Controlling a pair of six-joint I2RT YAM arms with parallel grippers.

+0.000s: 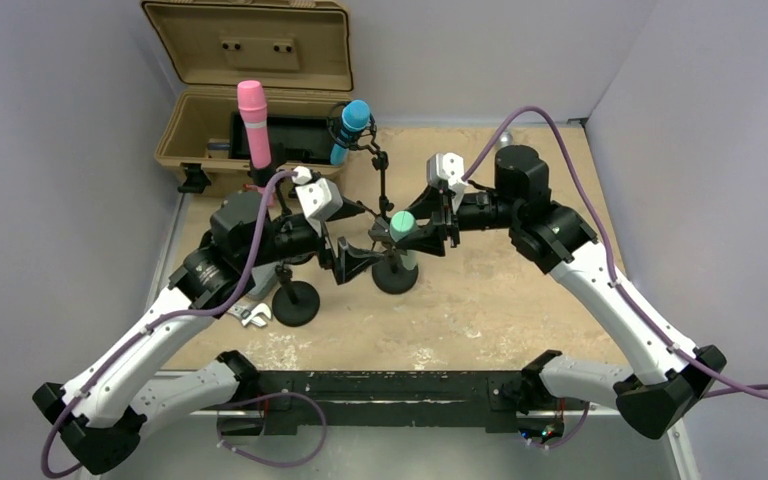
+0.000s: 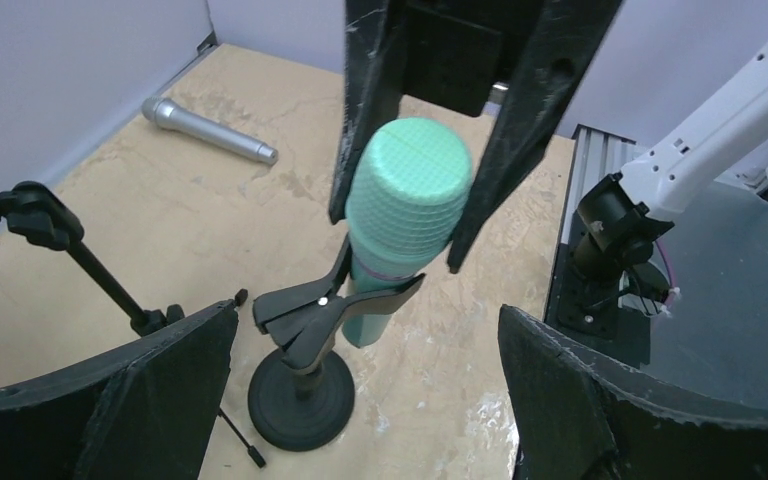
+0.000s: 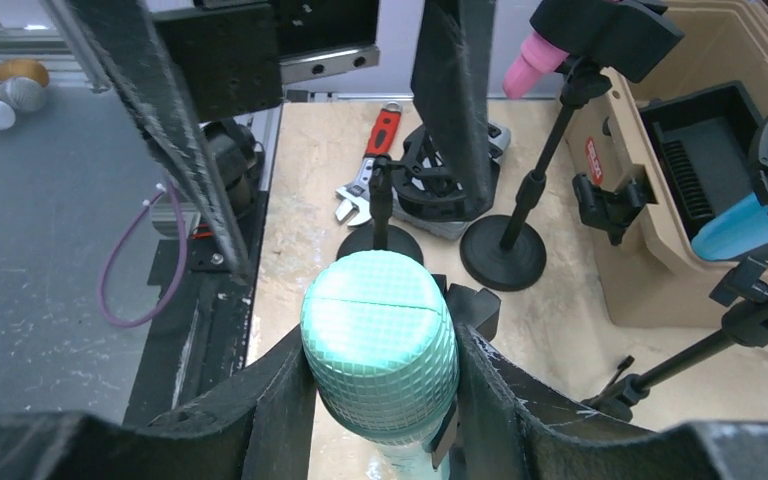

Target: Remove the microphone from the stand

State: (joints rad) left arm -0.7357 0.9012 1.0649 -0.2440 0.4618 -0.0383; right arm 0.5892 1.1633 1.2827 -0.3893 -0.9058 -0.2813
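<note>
Over the middle of the surface [image 1: 520,300], top camera first: the mic [image 1: 402,224] is in its stand [image 1: 395,276], so nothing's actually removed yet. My right arm comes in from the right side, forearm running about level and pointing left. My right gripper [image 1: 415,235] sits at the mic's green head. My left arm is bent in from the other side, and my left gripper [image 1: 358,262] is just beside the stand's neck, about as high as the right one.

Left wrist cam: my left gripper is spread as wide as it goes with nothing in it. It's aimed straight at the clip [image 2: 330,310], which has the mic body between its prongs. The mic leans a bit in there. The right gripper's two fingers [image 2: 360,120] come down on either side of the head.

Right wrist cam: this one settles it. My right gripper is partly closed, with both pads pressed against the sides of the mesh head, so I'd call that a real hold on the mic.

So I reckon the grab is done and the pull isn't. What's left is lifting the mic up out of the clip. The left gripper looks set to steady the stand, though it isn't touching it as far as I can tell.
</note>
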